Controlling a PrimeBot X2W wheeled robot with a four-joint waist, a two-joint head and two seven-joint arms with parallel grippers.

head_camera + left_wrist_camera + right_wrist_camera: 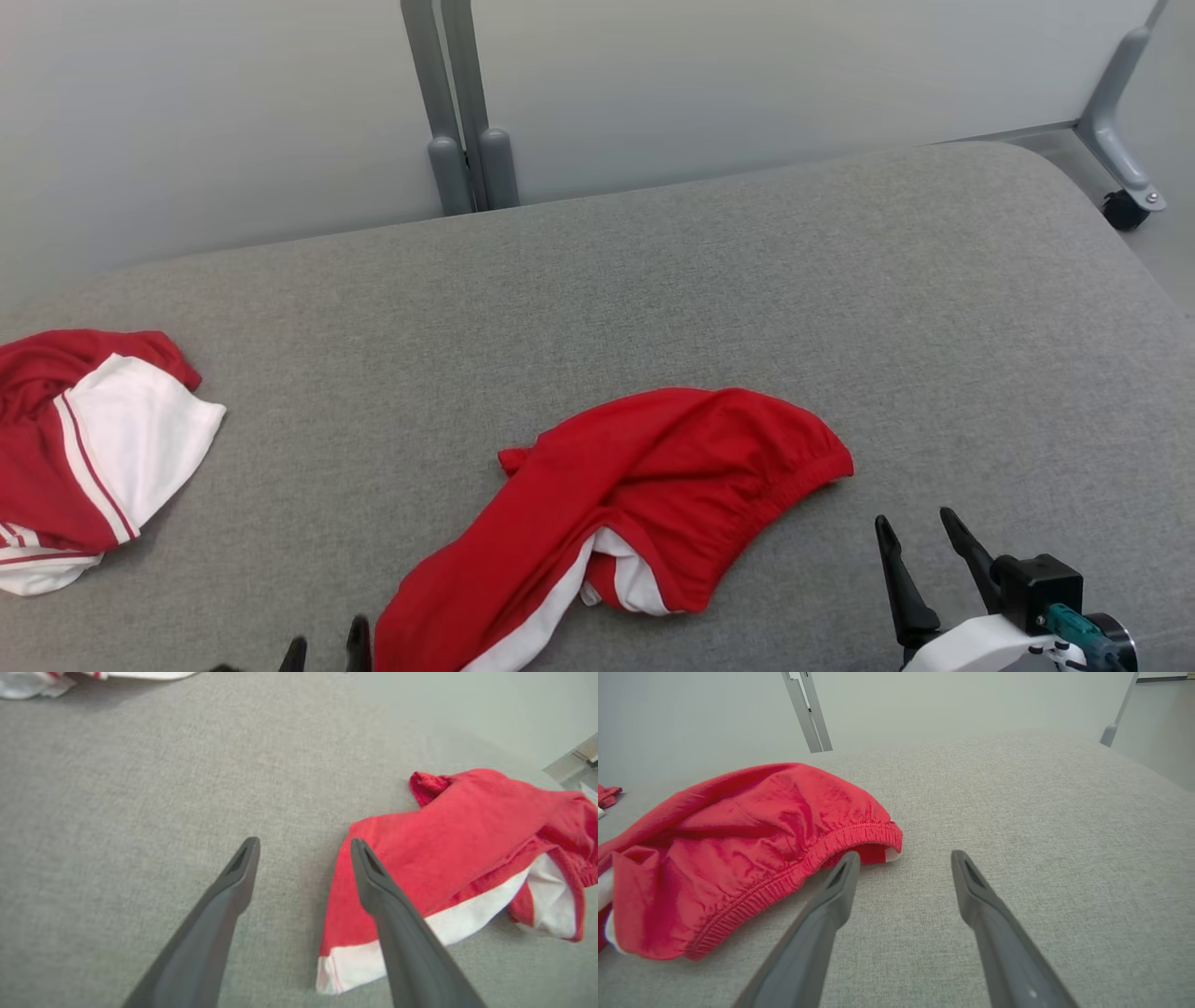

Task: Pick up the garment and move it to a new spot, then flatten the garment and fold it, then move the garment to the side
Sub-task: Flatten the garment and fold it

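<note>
The garment (644, 504) is a pair of red shorts with white trim, lying crumpled near the front middle of the grey padded table (653, 280). Its white-hemmed leg end (355, 963) lies just right of my left gripper (304, 844), which is open with nothing between its fingers. In the head view the left gripper (325, 646) shows only its fingertips at the bottom edge, beside the garment's lower left end. My right gripper (920, 527) stands open to the right of the elastic waistband (817, 858), its left finger (831, 896) close to the band.
A second red and white garment (84, 448) lies at the table's left edge. Grey partition posts (462, 112) stand behind the table, and a caster foot (1125, 201) at the back right. The table's rounded right corner drops off near there.
</note>
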